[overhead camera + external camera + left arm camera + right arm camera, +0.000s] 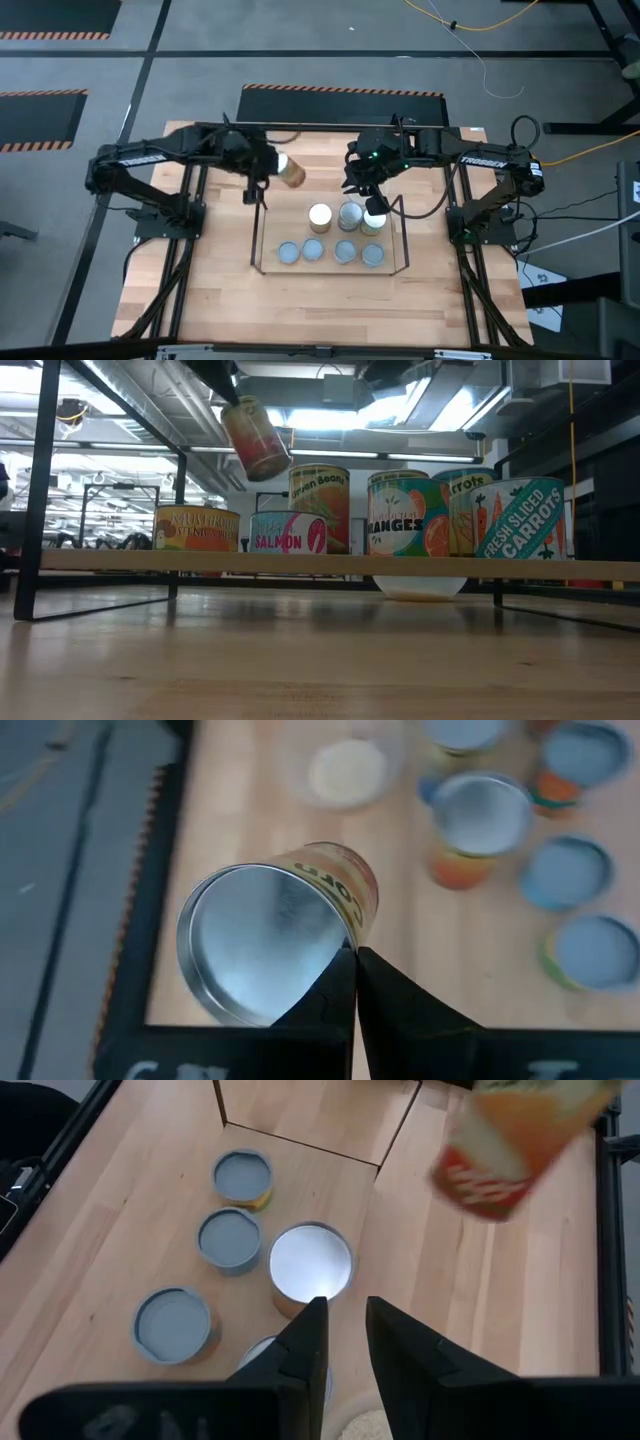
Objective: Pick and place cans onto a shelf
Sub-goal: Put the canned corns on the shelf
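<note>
The left tool (pixel 262 172) hangs above the table (pixel 200 290), just outside the far left corner of the shelf (pixel 258 240), and is closed on the rim of a tilted can (pixel 290 171). In the left wrist view its two fingers (pixel 335 995) meet at the edge of that can's shiny round end (pixel 260 942), pinching the rim. From the low view the held can (pixel 255 438) leans well clear of the table, higher than the cans standing behind the shelf's front bar.

The right tool (pixel 365 190) hovers over the far row of cans inside the shelf. In the right wrist view its fingers (pixel 312 1342) stand slightly apart with nothing between them, directly above a tall can with a bright lid (pixel 311 1263).

Inside the shelf, four low cans with pale blue-grey lids stand in a near row (pixel 330 252), and three taller cans stand in the far row (pixel 346 217). The low view shows labels reading salmon (pixel 288 532), oranges (pixel 408 517) and sliced carrots (pixel 520 518). A clear round dish (pixel 346 770) with pale contents sits on the table near the cans
</note>
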`<state>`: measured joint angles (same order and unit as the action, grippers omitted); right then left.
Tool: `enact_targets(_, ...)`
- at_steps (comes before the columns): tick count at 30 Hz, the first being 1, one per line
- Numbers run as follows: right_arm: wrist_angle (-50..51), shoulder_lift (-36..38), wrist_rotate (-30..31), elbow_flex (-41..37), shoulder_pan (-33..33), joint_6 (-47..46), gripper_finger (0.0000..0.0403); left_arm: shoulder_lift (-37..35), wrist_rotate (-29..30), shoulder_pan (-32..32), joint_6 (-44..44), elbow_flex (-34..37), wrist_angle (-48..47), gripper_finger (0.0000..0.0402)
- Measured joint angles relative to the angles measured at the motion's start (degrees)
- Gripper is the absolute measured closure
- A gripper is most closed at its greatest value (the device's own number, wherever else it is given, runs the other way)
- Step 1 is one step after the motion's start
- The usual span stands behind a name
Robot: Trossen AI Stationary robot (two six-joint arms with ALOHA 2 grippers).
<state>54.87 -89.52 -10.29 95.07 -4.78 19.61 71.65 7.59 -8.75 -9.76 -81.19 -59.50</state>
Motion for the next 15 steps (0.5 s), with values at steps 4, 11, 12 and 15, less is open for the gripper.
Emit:
enact_targets(4,0.0,0.0,0.0,0.0,0.0,-0.1,0.0325,3.2,-3.5,1.6,-1.9,0.0,0.0,0.0401)
enact_targets(11,0.2,0.0,-0.3,0.0,0.0,0.0,0.0325,8.8,-6.6,5.6,-3.9,0.0,-1.9,0.0401)
enact_targets(12,0.2,0.0,-0.3,0.0,0.0,-0.1,0.0325,9.5,-6.6,6.2,-3.9,0.0,-2.6,0.0401)
enact_targets(15,0.2,0.0,-0.4,0.0,0.0,0.0,0.0325,11.2,-6.4,7.8,-3.9,0.0,-4.8,0.0402)
